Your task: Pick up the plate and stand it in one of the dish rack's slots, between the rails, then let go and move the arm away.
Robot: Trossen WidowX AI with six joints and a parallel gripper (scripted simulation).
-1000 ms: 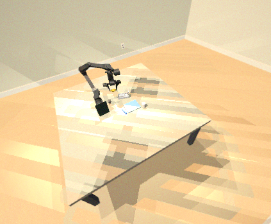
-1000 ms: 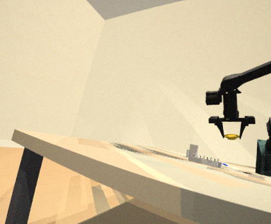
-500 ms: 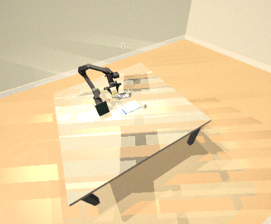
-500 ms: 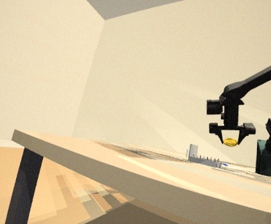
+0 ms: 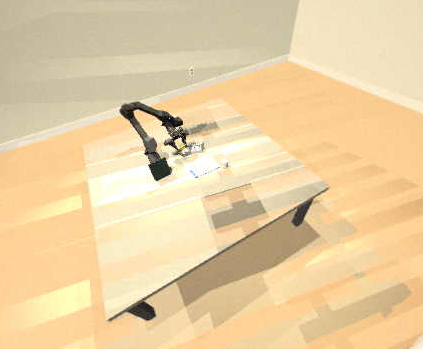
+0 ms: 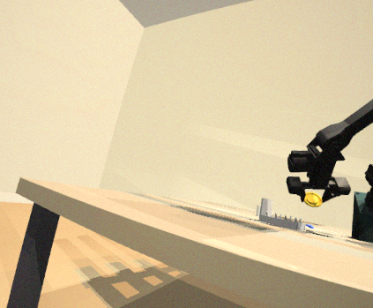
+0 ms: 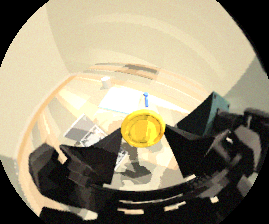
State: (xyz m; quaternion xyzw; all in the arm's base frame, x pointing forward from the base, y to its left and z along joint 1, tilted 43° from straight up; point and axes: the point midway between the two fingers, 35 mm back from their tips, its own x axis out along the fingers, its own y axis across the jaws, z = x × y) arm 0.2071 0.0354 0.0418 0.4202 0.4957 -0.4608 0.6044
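My gripper (image 5: 179, 145) (image 6: 316, 197) (image 7: 142, 128) is shut on a small yellow plate (image 5: 181, 148) (image 6: 312, 199) (image 7: 142, 127) and holds it in the air. In the exterior view the plate hangs a short way above the table, just right of and above the grey dish rack (image 6: 281, 219). The rack (image 5: 194, 148) (image 7: 80, 131) stands on the table beside the gripper. In the wrist view the plate shows nearly face-on between the two dark fingers.
A white sheet with a blue mark (image 5: 202, 165) (image 6: 309, 225) lies on the table in front of the rack, and a small white cup (image 5: 224, 163) sits to its right. The arm's dark green base (image 5: 159, 168) (image 6: 370, 218) stands close by on the table.
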